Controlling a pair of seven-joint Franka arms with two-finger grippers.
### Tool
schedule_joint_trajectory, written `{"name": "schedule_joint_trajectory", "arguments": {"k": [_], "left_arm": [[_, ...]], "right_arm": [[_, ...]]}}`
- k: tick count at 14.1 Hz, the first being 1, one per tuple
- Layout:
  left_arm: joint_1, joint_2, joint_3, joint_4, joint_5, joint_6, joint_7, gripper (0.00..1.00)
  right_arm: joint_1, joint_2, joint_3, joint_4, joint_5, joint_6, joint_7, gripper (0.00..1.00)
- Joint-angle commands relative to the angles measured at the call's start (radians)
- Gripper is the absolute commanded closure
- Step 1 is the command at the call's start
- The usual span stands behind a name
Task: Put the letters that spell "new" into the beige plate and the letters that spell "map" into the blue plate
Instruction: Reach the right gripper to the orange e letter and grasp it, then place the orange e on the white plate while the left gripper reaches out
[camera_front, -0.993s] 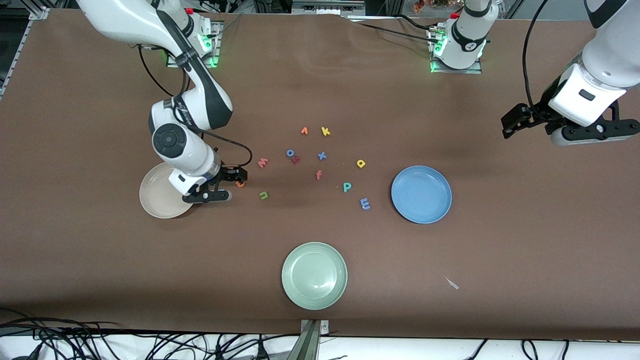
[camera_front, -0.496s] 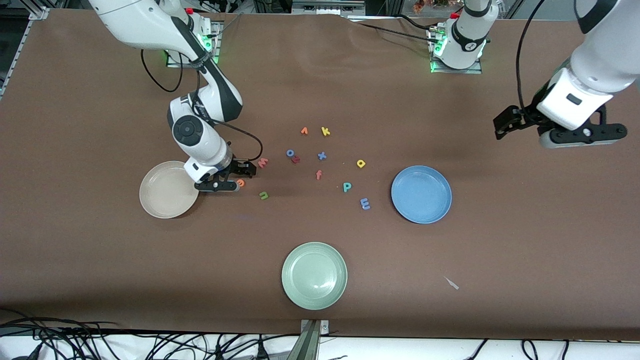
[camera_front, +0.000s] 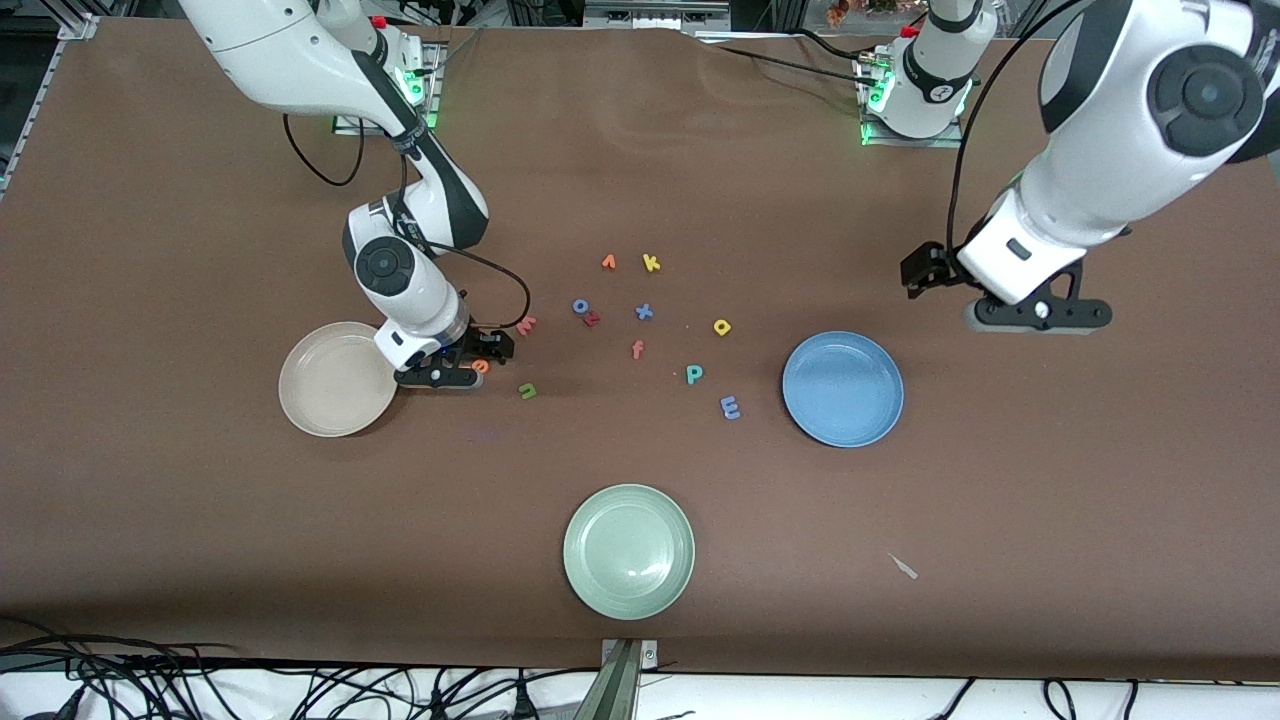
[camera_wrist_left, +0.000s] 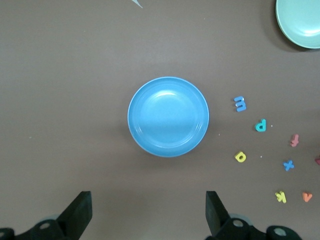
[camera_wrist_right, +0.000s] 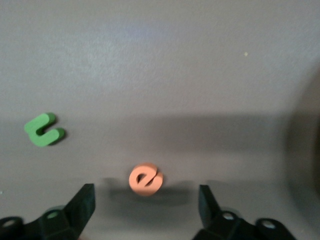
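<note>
Straddling the orange "e" (camera_wrist_right: 145, 179), the right end effector (camera_front: 462, 366) sat low over the desk (camera_front: 200, 540) just beside the beige plate (camera_front: 318, 408), its two fingers (camera_wrist_right: 82, 202) spread wide on either side of the letter and touching nothing, so the "e" lay free between them; the placement suited a pinch followed by a short carry into that plate, which held no letters yet. The green "n" (camera_front: 527, 391) lay near the "e", slightly nearer the front camera, and the red-pink "w" (camera_front: 526, 324) lay beside the end effector, toward the middle of the desk. The left end effector (camera_front: 1035, 318) hung over bare desk just above the blue plate (camera_front: 843, 389), its fingers (camera_wrist_left: 80, 212) fully spread and empty, apparently lining up for the "map" letters: the periwinkle "m" (camera_front: 730, 407), the teal "p" (camera_front: 694, 374) and the yellow "a" (camera_front: 722, 326) all lay on the desk beside that plate, none in it. A pale green plate (camera_front: 629, 551) sat nearest the front camera, unused.
</note>
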Motion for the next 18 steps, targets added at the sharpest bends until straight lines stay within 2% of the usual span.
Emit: {"name": "schedule_joint_trajectory", "arguments": {"k": [1,3,4,6,7,8,11,18], "left_arm": [[0.004,0.064,-0.017,0.029,-0.025,0.032,0.02,0.0],[0.002,0.121,-0.041,0.031,-0.021,0.066,0.011,0.0],[0.004,0.145,-0.052,0.031,-0.022,0.104,0.006,0.0],[-0.005,0.179,-0.06,0.031,-0.022,0.134,0.008,0.0],[-0.01,0.188,-0.06,0.031,-0.021,0.138,0.009,0.0],[-0.012,0.188,-0.06,0.031,-0.021,0.146,0.008,0.0],[-0.012,0.188,-0.06,0.031,-0.021,0.146,0.009,0.0],[-0.012,0.188,-0.06,0.031,-0.021,0.152,0.008,0.0]], "right_arm": [[0.001,0.031,-0.003,0.031,-0.021,0.007,0.012,0.15],[-0.001,0.04,-0.004,0.034,-0.021,0.007,0.008,0.23],[-0.001,0.042,-0.004,0.04,-0.021,0.006,0.008,0.32],[-0.002,0.044,-0.004,0.047,-0.022,0.003,0.011,0.41],[-0.002,0.045,-0.004,0.048,-0.021,0.003,0.011,0.47],[-0.002,0.047,-0.004,0.048,-0.021,0.004,0.014,0.48],[-0.001,0.053,-0.004,0.047,-0.021,0.004,0.018,0.63],[0.006,0.057,-0.003,0.068,-0.005,-0.023,0.009,0.76]]}}
